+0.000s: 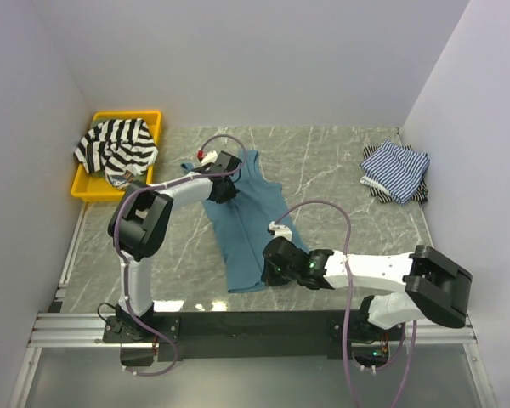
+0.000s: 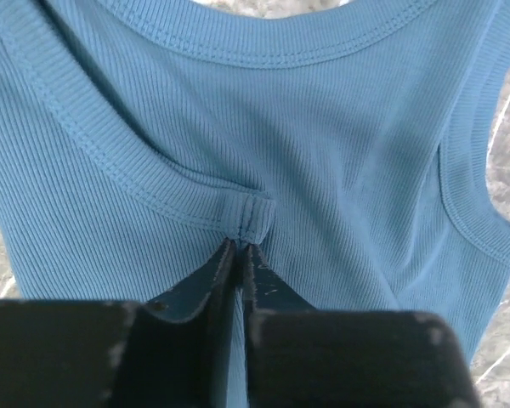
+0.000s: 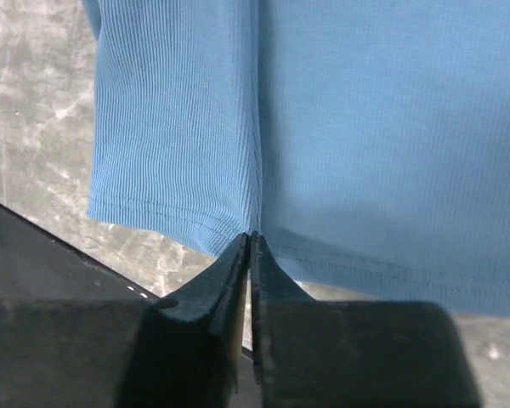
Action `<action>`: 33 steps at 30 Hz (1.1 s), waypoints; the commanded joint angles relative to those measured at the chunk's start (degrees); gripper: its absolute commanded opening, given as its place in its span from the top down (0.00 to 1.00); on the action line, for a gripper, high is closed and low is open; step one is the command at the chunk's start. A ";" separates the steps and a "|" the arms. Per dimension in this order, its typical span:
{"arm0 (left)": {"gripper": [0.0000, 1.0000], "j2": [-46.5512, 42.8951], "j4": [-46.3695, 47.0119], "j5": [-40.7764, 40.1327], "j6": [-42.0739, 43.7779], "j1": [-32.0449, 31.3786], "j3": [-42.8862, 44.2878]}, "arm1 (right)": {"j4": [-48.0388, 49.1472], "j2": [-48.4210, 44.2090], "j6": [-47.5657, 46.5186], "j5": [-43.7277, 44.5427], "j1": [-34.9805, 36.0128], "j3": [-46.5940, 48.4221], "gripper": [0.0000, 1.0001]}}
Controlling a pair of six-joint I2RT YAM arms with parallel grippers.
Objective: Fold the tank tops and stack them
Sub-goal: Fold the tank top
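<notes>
Sitting in the upper left of the overhead view, the yellow tray point(image 1: 85, 189) holds a crumpled black-and-white striped top point(image 1: 117, 146), seemingly a piece yet to be folded. Right of it, near the centre, the left gripper point(image 2: 240, 246) has its fingers pressed together on a bunched bit of armhole binding of the teal top point(image 1: 238, 228). This top lies lengthwise down the middle of the table point(image 1: 323, 170), neckline toward the upper part of the frame and hem toward the lower. At that lower end the right gripper point(image 3: 251, 238) is clamped on the hem, where the cloth creases into a ridge between its fingers. With one arm on each end along the same line of the cloth, the hold looks like the end of a lengthwise fold, with one side already brought in to the middle. In the upper right, thin blue-and-white striped tops point(image 1: 395, 170) lie piled together, probably the stack this one is meant to join.
</notes>
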 commanded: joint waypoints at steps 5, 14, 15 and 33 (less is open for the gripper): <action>0.56 -4.67 2.43 1.64 3.64 -0.12 1.01 | -9.33 -6.21 1.52 8.64 1.90 2.53 0.60; 0.47 -12.67 -1.60 0.85 2.35 5.65 4.71 | -16.03 2.89 -1.73 16.58 11.22 18.79 0.54; 0.47 -13.46 -1.61 0.93 1.64 6.81 4.10 | -16.11 5.19 -2.34 16.66 12.53 22.46 0.55; 0.54 -8.02 3.84 6.65 -0.65 21.14 -1.89 | -19.46 27.53 -6.39 18.59 15.97 33.93 0.51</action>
